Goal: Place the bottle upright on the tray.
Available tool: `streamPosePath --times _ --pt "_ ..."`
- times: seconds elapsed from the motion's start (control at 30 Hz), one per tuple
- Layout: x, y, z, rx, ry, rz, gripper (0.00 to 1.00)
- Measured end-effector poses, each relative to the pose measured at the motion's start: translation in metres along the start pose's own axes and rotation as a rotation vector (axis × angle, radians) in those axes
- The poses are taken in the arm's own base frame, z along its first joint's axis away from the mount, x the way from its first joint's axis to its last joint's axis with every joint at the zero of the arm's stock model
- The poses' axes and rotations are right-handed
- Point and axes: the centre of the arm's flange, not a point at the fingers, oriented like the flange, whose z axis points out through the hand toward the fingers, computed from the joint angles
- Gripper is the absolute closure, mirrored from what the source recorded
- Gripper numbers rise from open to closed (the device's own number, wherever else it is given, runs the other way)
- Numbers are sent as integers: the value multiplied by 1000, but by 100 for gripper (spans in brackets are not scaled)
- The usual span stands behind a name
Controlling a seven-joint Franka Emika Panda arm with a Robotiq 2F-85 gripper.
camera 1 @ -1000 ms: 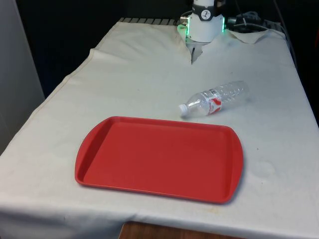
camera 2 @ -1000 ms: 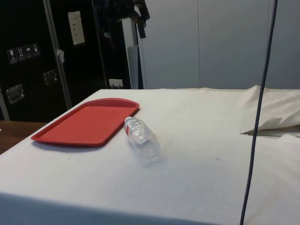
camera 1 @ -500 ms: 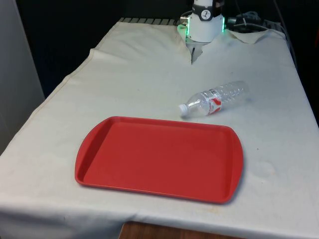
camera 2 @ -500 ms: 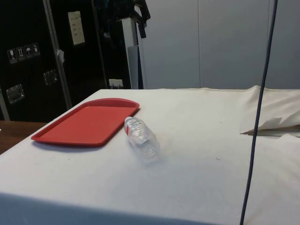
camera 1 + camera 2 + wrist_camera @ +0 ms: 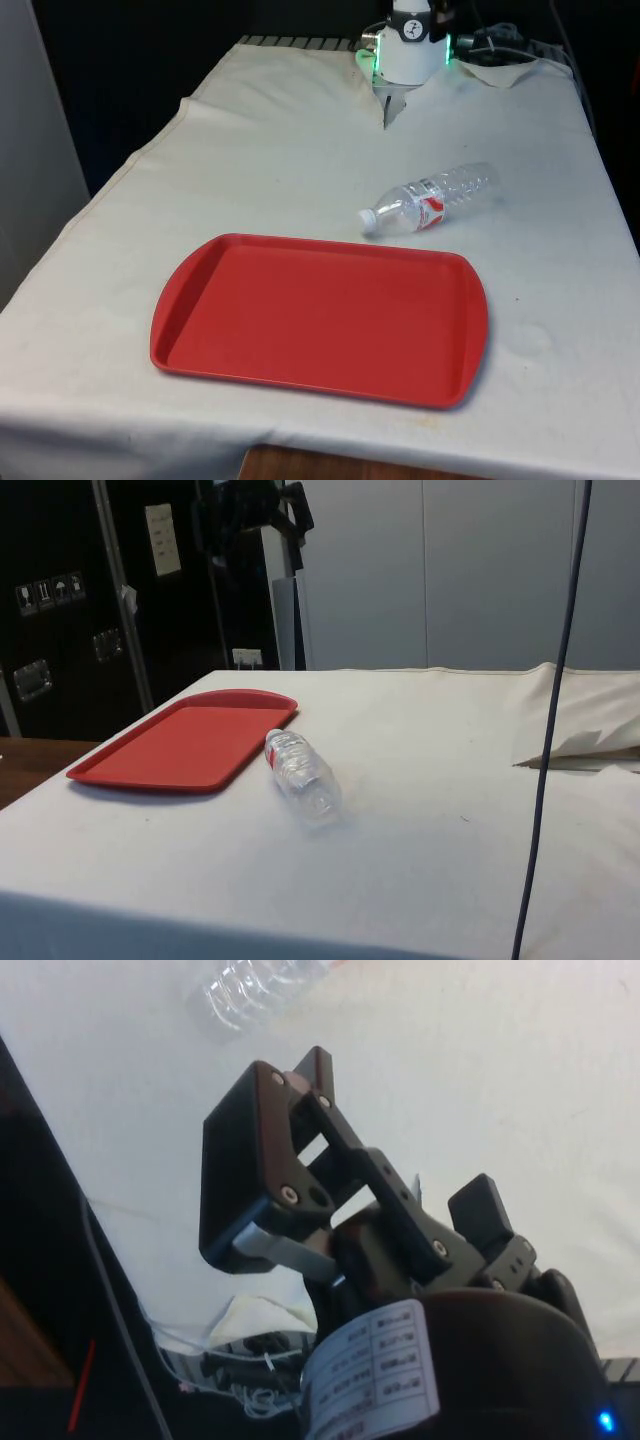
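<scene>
A clear plastic bottle (image 5: 430, 203) with a white cap and a red label lies on its side on the white cloth, just beyond the far right corner of the red tray (image 5: 320, 315). Its cap points towards the tray. From the side view, the bottle (image 5: 302, 775) lies right beside the tray (image 5: 185, 742), whose inside is bare. My gripper (image 5: 375, 1175) hangs high over the cloth, well apart from the bottle (image 5: 250, 985). Its black fingers (image 5: 250, 1175) stand open with nothing between them. In the side view, the dark gripper (image 5: 285, 505) shows high above the tray.
A fold in the cloth (image 5: 386, 108) lies by the robot's base, with a bundle of cables (image 5: 500, 45) at the front view's far right. A black cable (image 5: 553, 720) hangs down in the side view. The table's near edge runs just past the tray.
The dark gripper high in the side view has shifted slightly. The bottle and the tray have not moved.
</scene>
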Motion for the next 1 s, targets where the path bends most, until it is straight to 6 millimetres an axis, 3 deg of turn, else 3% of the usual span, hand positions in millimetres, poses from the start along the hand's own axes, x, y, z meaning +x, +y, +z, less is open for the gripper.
streamPosePath --times 1.0 --pt "-3 -9 42 22 30 29 0"
